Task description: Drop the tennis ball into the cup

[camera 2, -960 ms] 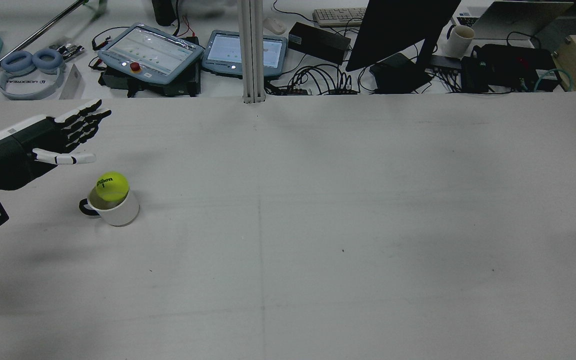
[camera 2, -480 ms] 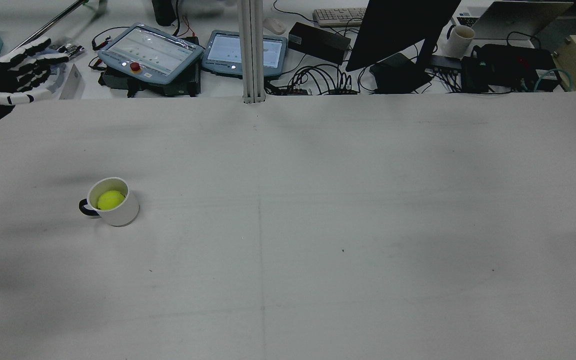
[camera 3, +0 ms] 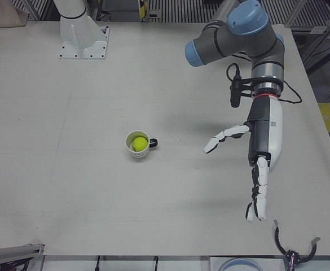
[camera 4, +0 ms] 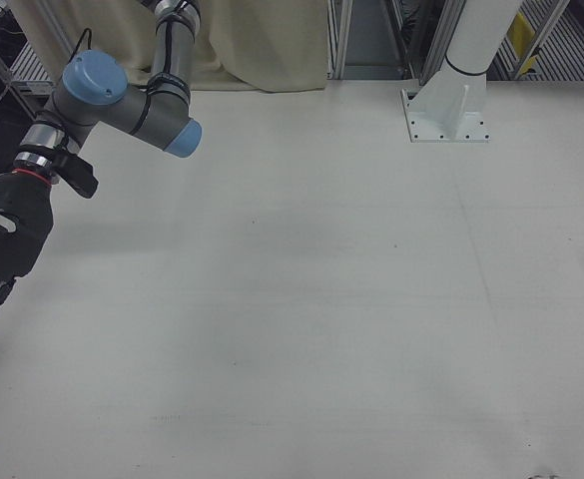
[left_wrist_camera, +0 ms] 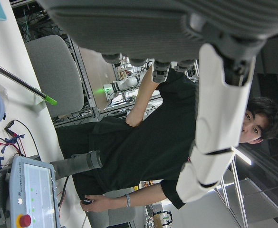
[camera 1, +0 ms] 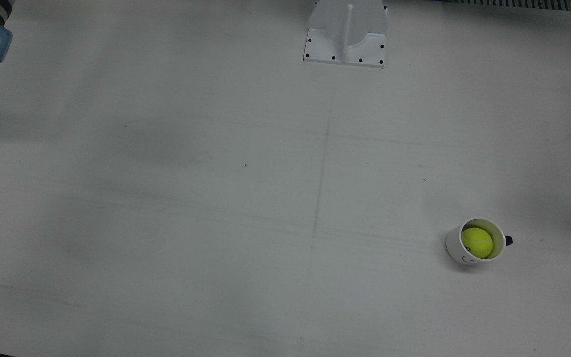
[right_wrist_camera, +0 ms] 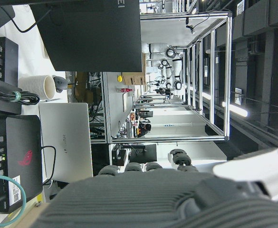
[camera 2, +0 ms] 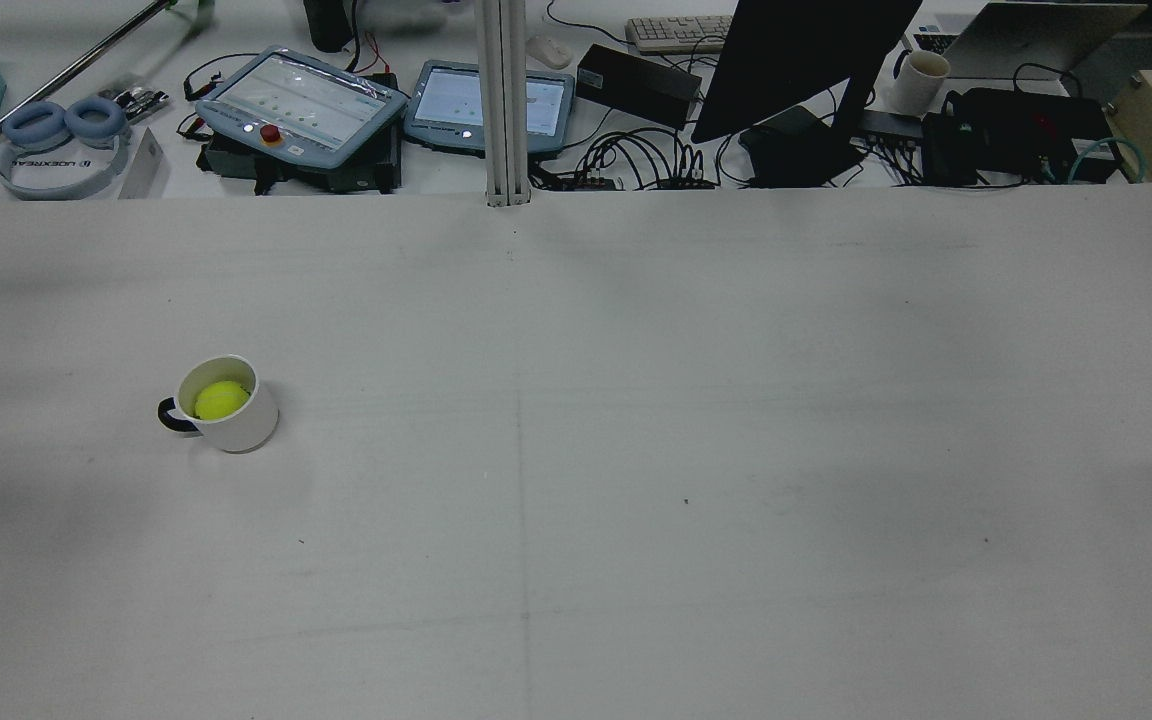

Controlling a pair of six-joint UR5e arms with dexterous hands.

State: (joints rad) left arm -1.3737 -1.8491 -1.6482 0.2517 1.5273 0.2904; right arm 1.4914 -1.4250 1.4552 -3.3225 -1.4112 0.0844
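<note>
Tennis ball (camera 3: 138, 144) sits in cup (camera 3: 137, 152), well apart from the spread, empty left hand (camera 3: 259, 167).

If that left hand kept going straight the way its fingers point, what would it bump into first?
Probably nothing on the table: the left hand is open, its fingers aimed toward the table's near edge, away from the cup holding the ball. Depth is unclear, though.

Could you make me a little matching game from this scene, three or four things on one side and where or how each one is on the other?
Things:
1. tennis ball
2. cup
3. left hand
4. right hand

States:
A. upright on the table, dark handle
B. open, empty, off to the cup's side
C. at a view's edge, over its own half
D. inside the cup

Pairs: 1-D, 2-A, 3-B, 4-C
</note>
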